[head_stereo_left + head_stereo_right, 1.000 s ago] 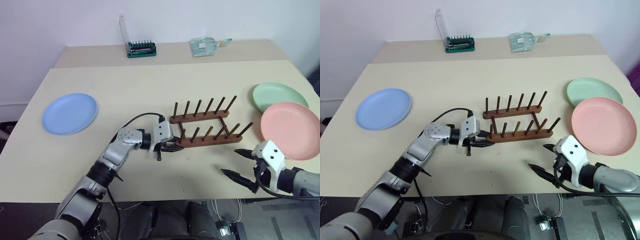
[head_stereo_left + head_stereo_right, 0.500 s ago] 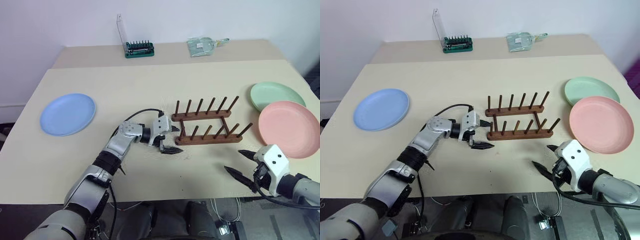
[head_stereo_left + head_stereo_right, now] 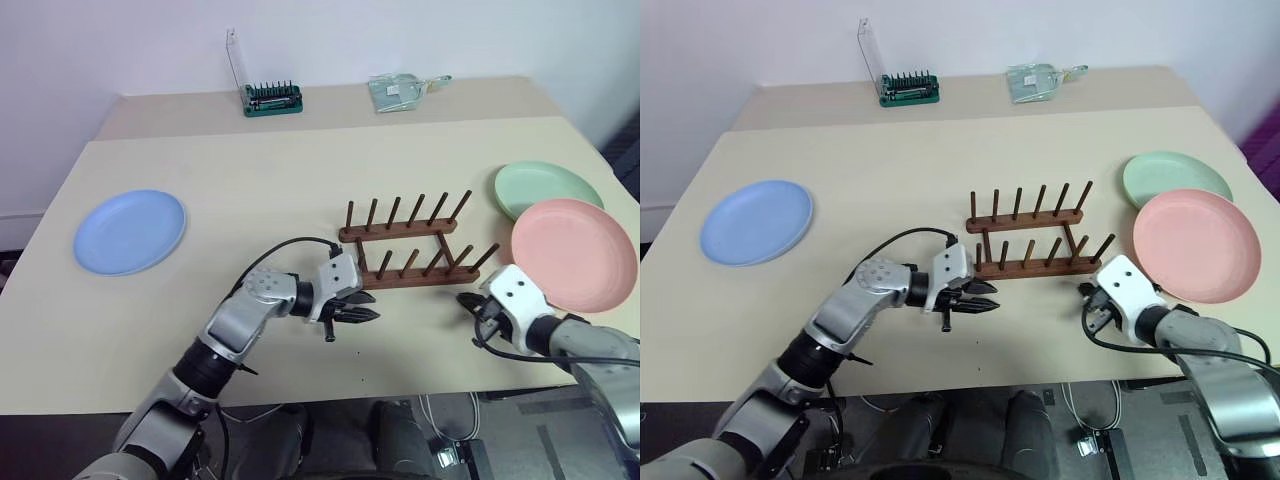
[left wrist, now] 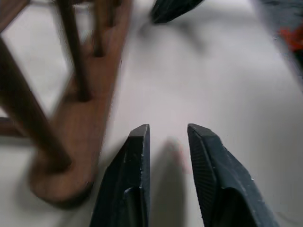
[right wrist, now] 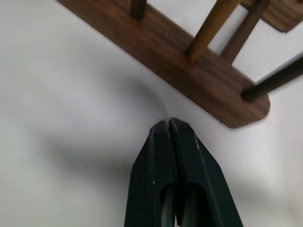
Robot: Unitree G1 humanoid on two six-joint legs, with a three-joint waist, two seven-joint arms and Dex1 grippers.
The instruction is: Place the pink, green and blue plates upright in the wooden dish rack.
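The wooden dish rack (image 3: 415, 255) stands on the bench (image 3: 300, 180) slightly right of centre. Its long axis runs from 9 to 3 o'clock across the head views, both rails parallel to the near bench edge. The pegs rise from the rails and lean toward 1 o'clock. No plate sits in the rack.

The blue plate (image 3: 129, 231) lies flat at 9 o'clock of the rack, well apart from it. The green plate (image 3: 547, 188) lies flat at 2 o'clock of the rack. The pink plate (image 3: 573, 253) lies flat at 3 o'clock of the rack and overlaps the near rim of the green plate.

The left hand (image 3: 357, 308) rests just beside the rack's left end, at 7 o'clock of it, pointing toward 3 o'clock. Its fingers (image 4: 135, 175) stand a narrow gap apart, with nothing between them.

The right hand (image 3: 468, 299) sits just beside the rack's right end, at 5 o'clock of it. Its fingers (image 5: 158, 175) are pressed together, empty, with the tips close to the end of the near rail.
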